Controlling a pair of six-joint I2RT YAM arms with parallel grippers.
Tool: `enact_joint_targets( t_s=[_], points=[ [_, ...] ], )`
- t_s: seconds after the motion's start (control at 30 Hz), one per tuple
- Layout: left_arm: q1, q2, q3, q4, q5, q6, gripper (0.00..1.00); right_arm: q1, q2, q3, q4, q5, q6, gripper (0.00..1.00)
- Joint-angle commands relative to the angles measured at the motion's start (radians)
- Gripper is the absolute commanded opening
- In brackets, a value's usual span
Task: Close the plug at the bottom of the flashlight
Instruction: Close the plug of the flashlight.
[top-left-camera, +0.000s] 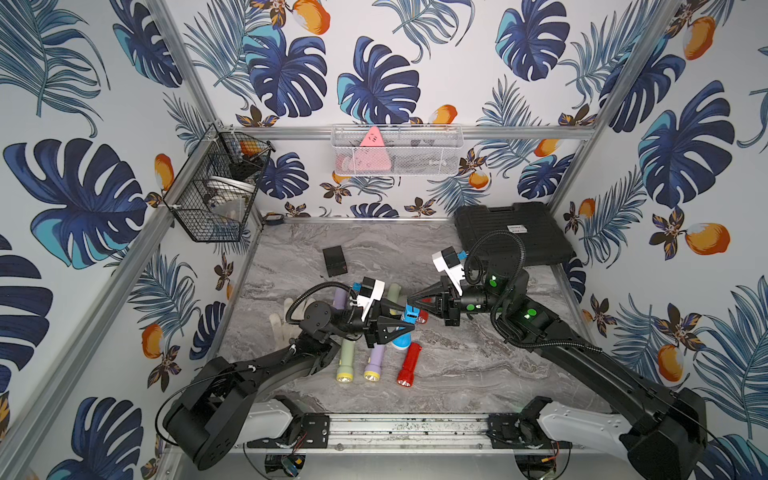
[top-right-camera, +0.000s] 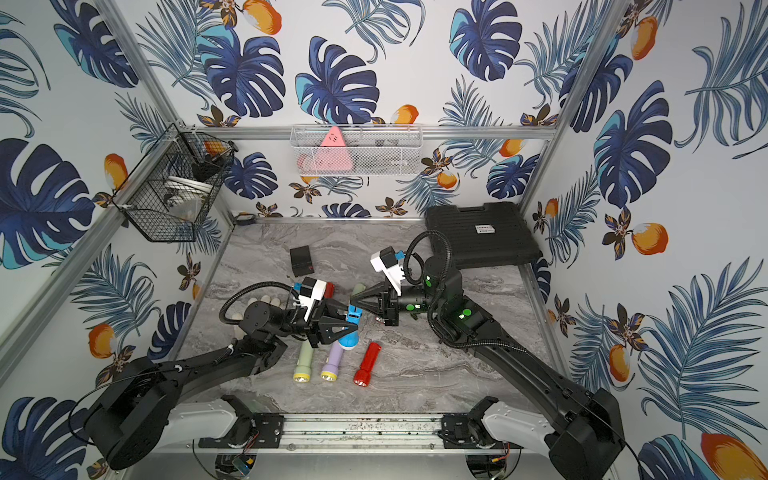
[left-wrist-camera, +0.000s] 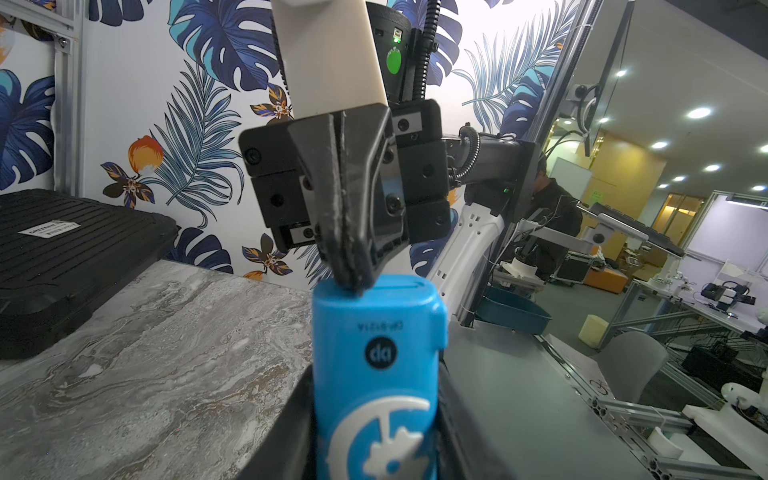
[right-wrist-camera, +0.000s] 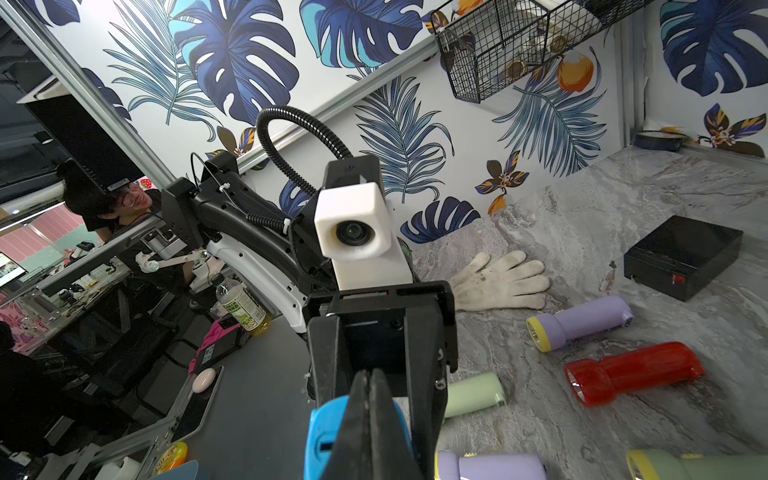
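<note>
Wire mesh, dark and boxy, forms the black basket (top-left-camera: 216, 187) hooked on the left wall. Below it a knitted white glove (top-left-camera: 277, 321) lies flat on the table, partly hidden by the left arm.

The left tool (top-left-camera: 400, 319) is clamped on the smooth barrel of the blue flashlight (left-wrist-camera: 374, 374). It is glossy plastic with a white gear-and-crescent print and a round dark logo. It is held over the middle of the table, its flat bottom end turned toward the right arm.

Close by on the table lie a green flashlight (top-left-camera: 346, 361), a lilac flashlight (top-left-camera: 374, 360) and a red flashlight (top-left-camera: 409, 365). All are plastic, with their heads toward the near edge, and the first two have yellow rims. A small matte black box (top-left-camera: 334, 261) sits farther back.

The right tool (left-wrist-camera: 352, 279) has its two black wedge-shaped halves pressed together, tips touching the bottom end of the blue flashlight. At the back right, a ribbed black case (top-left-camera: 513, 232) lies flat.

The table (top-left-camera: 457, 374) has a grey, veined marble pattern. The walls carry wallpaper of blue leaves and orange fruit. A white basket (top-left-camera: 432, 151) of fine mesh on the back wall holds a pink triangle.
</note>
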Motion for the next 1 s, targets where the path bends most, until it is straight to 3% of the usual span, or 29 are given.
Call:
enact_joint_targets(
  t_s=[0.0,0.33,0.63,0.97],
  points=[
    [-0.003,-0.020,0.032,0.259,-0.077,0.009,0.00,0.007,0.002,-0.012,-0.286,0.046,-0.045,0.06],
    [-0.002,-0.027,0.018,0.259,-0.055,-0.022,0.00,0.006,-0.049,0.043,-0.370,0.276,-0.080,0.07],
    [-0.001,-0.023,0.035,0.259,-0.031,-0.035,0.00,0.006,-0.053,0.091,-0.420,0.381,-0.100,0.16],
    [-0.001,-0.005,0.035,0.259,-0.027,-0.044,0.00,0.003,-0.056,0.129,-0.444,0.622,-0.092,0.30]
  ],
)
